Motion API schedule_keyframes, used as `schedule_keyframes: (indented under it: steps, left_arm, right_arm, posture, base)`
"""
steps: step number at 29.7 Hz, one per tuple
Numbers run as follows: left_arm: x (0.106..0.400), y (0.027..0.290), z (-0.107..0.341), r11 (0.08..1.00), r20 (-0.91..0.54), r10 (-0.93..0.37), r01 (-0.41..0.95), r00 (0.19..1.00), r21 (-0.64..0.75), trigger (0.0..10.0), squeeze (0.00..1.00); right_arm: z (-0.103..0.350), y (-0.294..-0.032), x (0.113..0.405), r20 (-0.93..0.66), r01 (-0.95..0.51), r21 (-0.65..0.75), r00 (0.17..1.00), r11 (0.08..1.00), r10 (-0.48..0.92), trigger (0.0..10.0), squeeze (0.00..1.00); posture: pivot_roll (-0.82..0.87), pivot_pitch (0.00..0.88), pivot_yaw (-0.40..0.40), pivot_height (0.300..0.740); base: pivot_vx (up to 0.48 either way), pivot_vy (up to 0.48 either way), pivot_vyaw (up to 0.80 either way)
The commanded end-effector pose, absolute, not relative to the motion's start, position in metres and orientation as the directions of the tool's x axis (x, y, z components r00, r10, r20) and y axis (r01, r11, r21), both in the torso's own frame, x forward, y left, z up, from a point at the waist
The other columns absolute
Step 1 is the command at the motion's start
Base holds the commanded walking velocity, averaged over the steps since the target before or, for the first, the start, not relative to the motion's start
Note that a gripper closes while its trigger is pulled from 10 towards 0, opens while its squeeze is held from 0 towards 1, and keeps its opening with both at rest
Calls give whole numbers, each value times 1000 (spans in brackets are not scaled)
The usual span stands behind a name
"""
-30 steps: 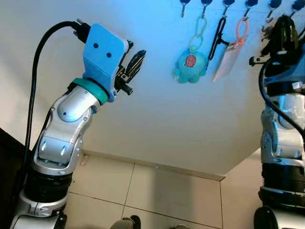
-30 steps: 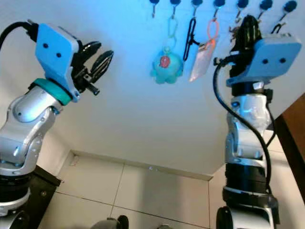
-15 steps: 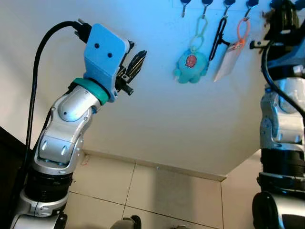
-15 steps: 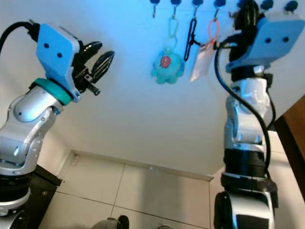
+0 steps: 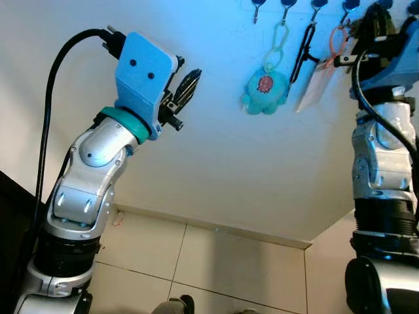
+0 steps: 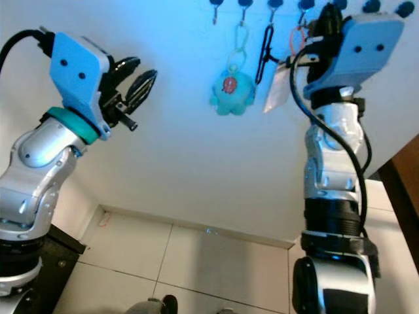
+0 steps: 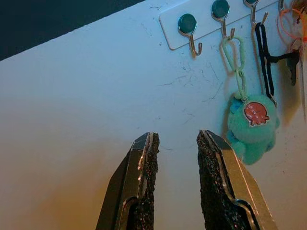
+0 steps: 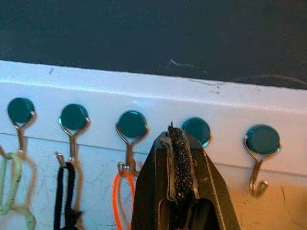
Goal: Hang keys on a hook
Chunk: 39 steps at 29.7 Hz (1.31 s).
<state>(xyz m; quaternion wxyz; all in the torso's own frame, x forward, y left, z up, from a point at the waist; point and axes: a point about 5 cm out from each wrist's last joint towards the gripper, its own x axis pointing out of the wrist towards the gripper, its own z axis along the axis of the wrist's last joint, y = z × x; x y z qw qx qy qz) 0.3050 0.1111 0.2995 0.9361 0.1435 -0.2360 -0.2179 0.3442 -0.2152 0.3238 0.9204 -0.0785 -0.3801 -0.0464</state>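
Observation:
A white hook rail point(image 8: 96, 91) with round teal-headed hooks runs high on the wall. My right gripper point(image 8: 178, 132) is raised against it, its tip covering the fifth hook; the jaws are shut. The keys are hidden behind its fingers and wrist point(image 6: 357, 46). To the right of the tip is a bare hook point(image 8: 259, 179). My left gripper point(image 5: 190, 82) is held up open well to the left, away from the rail, with nothing between its pads point(image 7: 146, 167).
On the rail hang a teal plush octopus point(image 5: 263, 88) on a green loop, a black strap point(image 5: 302, 49) and an orange loop point(image 8: 120, 196) with a white tag point(image 5: 313, 82). The leftmost hook point(image 7: 194, 45) is bare. Tiled floor point(image 5: 216, 261) lies below the wall.
My right arm has risen and moved left, bringing its gripper up to the rail beside the orange loop. The left arm has stayed where it was.

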Motion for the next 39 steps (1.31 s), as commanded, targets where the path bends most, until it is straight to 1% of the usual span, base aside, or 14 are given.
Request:
schedule_keyframes:
  steps: [1, 5, 9, 19, 30, 31, 33, 35, 36, 39]
  left_arm:
    - [306, 114, 299, 861, 371, -475, 333, 798, 385, 10000, 0]
    - [306, 114, 300, 861, 372, -475, 334, 797, 385, 10000, 0]
    - [306, 114, 300, 859, 371, -478, 337, 796, 385, 10000, 0]
    - [308, 114, 300, 858, 369, -479, 337, 796, 387, 10000, 0]
    - [309, 112, 301, 858, 375, -480, 336, 793, 388, 10000, 0]
    - [310, 113, 300, 861, 378, -476, 334, 794, 384, 10000, 0]
    - [311, 112, 300, 863, 382, -475, 335, 793, 378, 10000, 0]
    - [311, 112, 300, 863, 382, -475, 335, 793, 378, 10000, 0]
    - [312, 113, 300, 862, 383, -477, 335, 791, 381, 10000, 0]
    - [313, 114, 301, 862, 387, -474, 328, 791, 386, 10000, 0]
  right_arm:
    - [318, -217, 345, 695, 144, -77, 717, 987, -50, 10000, 0]
    - [315, -220, 343, 693, 151, -66, 718, 986, -63, 10000, 0]
    - [310, -222, 334, 700, 152, -45, 710, 987, -78, 10000, 0]
    - [305, -226, 332, 691, 170, -39, 716, 985, -96, 10000, 0]
    - [306, -224, 335, 687, 139, -69, 725, 988, -54, 10000, 0]
    - [309, -219, 337, 690, 110, -93, 723, 990, -16, 10000, 0]
    - [313, -208, 339, 695, 58, -126, 717, 990, 47, 10000, 0]
    - [313, -208, 339, 695, 58, -126, 717, 990, 47, 10000, 0]
    - [314, -201, 339, 699, 34, -137, 712, 990, 72, 10000, 0]
    - [313, -197, 339, 699, 18, -139, 710, 990, 85, 10000, 0]
  posture:
    - [36, 62, 160, 740]
    - [33, 62, 163, 740]
    - [31, 66, 169, 740]
    - [29, 59, 173, 740]
    - [24, 49, 167, 740]
    - [-1, 36, 157, 740]
    - [-5, 19, 162, 740]
    - [-5, 19, 162, 740]
    - [-5, 3, 165, 740]
    - [2, 0, 163, 740]
  base:
    - [0, 0, 0]
    - [0, 0, 0]
    - [0, 0, 0]
    - [0, 0, 0]
    - [0, 0, 0]
    - [0, 0, 0]
    - [0, 0, 0]
    - [0, 0, 0]
    - [0, 0, 0]
    - [0, 0, 0]
